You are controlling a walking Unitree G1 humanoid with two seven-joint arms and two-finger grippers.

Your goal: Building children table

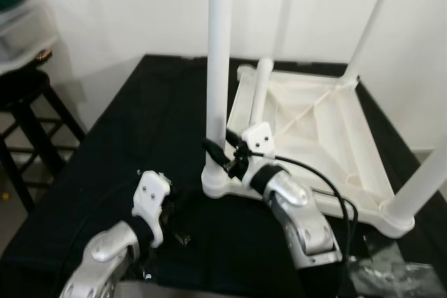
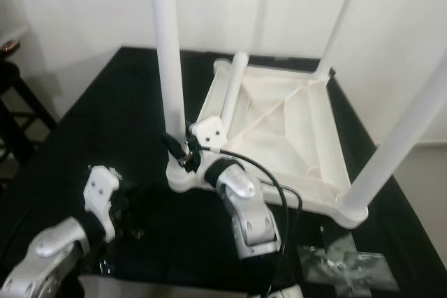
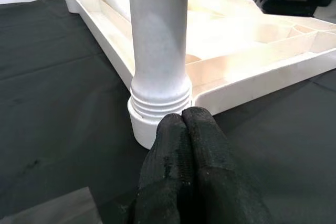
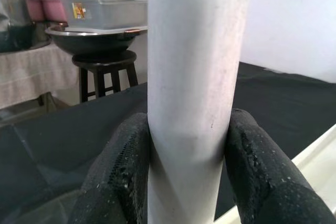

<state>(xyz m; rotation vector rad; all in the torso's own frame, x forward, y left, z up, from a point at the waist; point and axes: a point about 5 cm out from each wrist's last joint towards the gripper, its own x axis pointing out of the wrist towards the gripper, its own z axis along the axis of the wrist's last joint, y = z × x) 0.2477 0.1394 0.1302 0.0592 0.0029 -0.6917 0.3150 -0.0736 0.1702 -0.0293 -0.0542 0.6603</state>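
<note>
Three white legs stand up from the upturned children's table top (image 1: 328, 130), which lies on the black-covered counter (image 1: 140, 123). The right tool (image 1: 222, 150) is clamped around the nearest leg (image 1: 218, 61) just above its socket, one black finger (image 4: 123, 177) pressed to each side of the tube. The left tool (image 3: 186, 129) sits low on the counter just short of that same corner, its two fingers closed together on nothing, tips almost at the ribbed collar (image 3: 160, 100) where the leg meets the top. A black cable (image 1: 335, 193) loops from the right wrist over the near edge of the table top. Beyond the right tool, past the counter's edge, a dark wooden stool (image 4: 105, 72) carries a dark bowl (image 4: 94, 38) with a green-lidded plastic container (image 4: 102, 1) on it. Near the right arm's elbow, a clear plastic bag (image 2: 346, 259) lies crumpled on the cloth.
</note>
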